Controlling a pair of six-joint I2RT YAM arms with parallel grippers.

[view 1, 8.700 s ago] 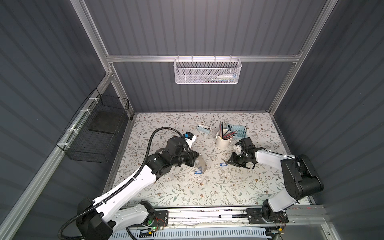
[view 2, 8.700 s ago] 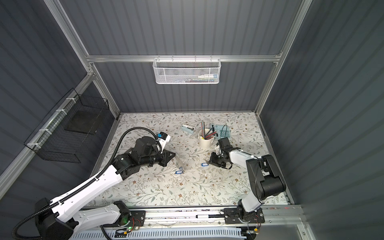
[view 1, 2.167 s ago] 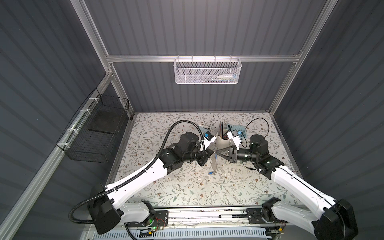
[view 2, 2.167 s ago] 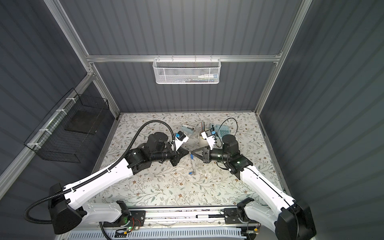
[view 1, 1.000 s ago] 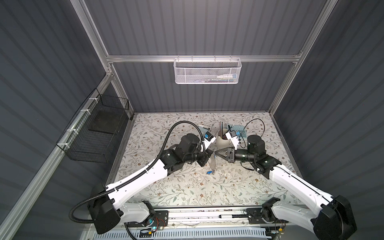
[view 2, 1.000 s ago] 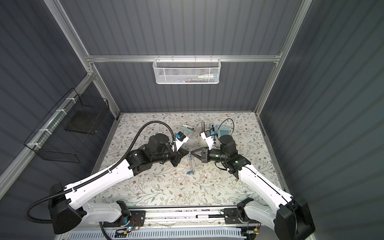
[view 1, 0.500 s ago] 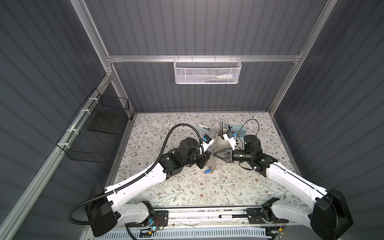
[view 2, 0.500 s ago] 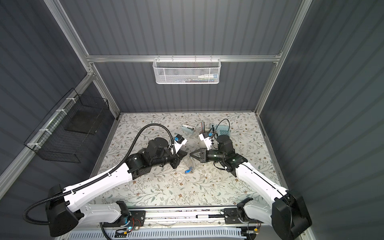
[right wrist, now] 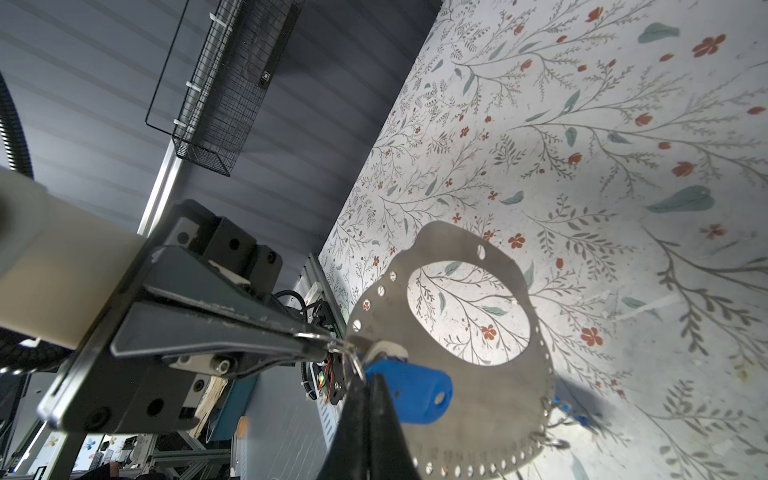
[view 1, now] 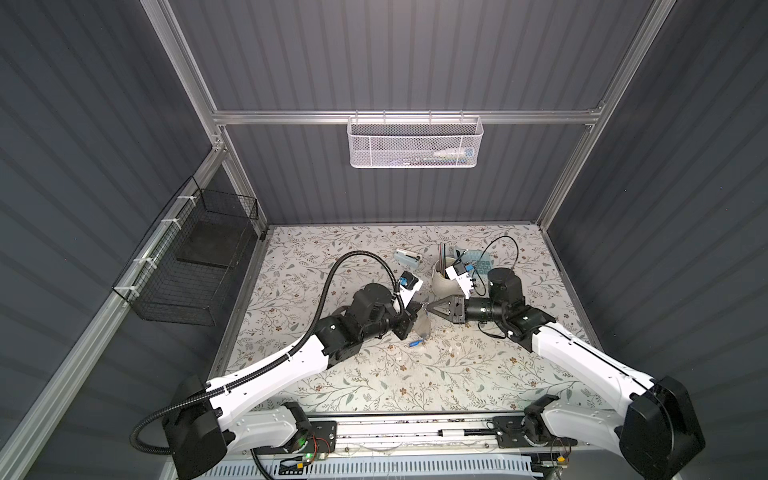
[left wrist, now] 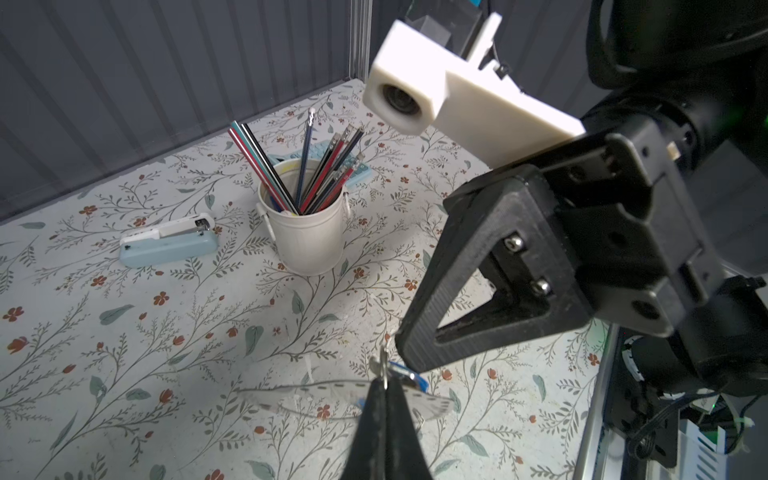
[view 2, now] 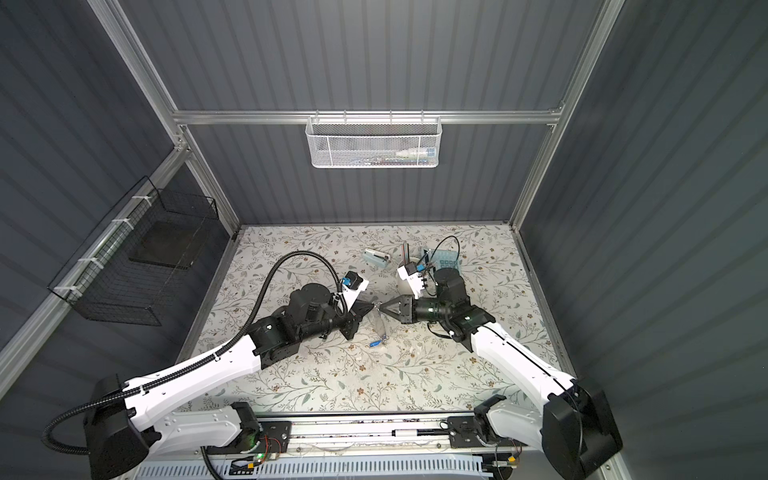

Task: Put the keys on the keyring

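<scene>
Nearest us, one blue-tagged metal key [view 1: 415,343] hangs from the flat grey metal oval keyring [right wrist: 490,399], its label too small for us to read. Just beyond, the left gripper [view 2: 371,308] pinches the keyring's upper edge, jaws closed, tip to tip with the right gripper [view 2: 380,308], clamped on the second blue-tagged metal key [right wrist: 409,395]. Farther back stands a white cup of pencils [left wrist: 309,237].

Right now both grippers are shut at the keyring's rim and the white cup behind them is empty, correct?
The white cup is not empty: the left wrist view shows it holding pencils. The rest stands: the left gripper and the right gripper are shut at the rim of the keyring.
</scene>
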